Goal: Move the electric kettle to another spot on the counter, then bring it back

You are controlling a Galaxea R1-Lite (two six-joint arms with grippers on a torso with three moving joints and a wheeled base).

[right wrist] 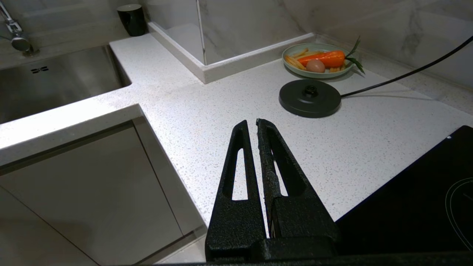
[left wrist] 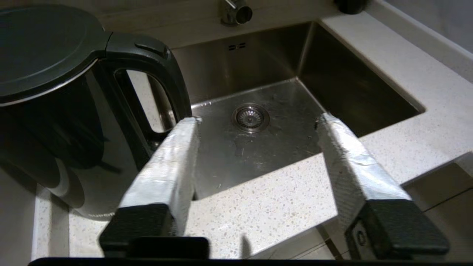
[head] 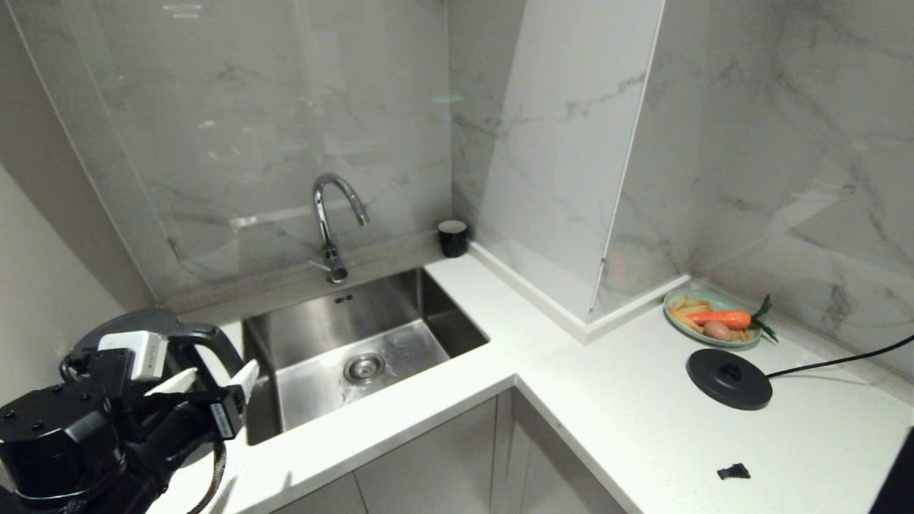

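One kettle [left wrist: 55,111] far left by sink [head: 357,343]; left gripper [left wrist: 255,122] jaws apart, empty, beside handle. Before return leg: back away from handle next.

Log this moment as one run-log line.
kettle: on counter left of sink, off its base | left gripper: open beside kettle handle, holding nothing | right gripper: shut, parked

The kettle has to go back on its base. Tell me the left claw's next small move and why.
Probably shift the open left claw back, away from the electric kettle's handle: both fingers stand beside the handle, over the sink, with nothing between them. The kettle stands on the counter, untouched.
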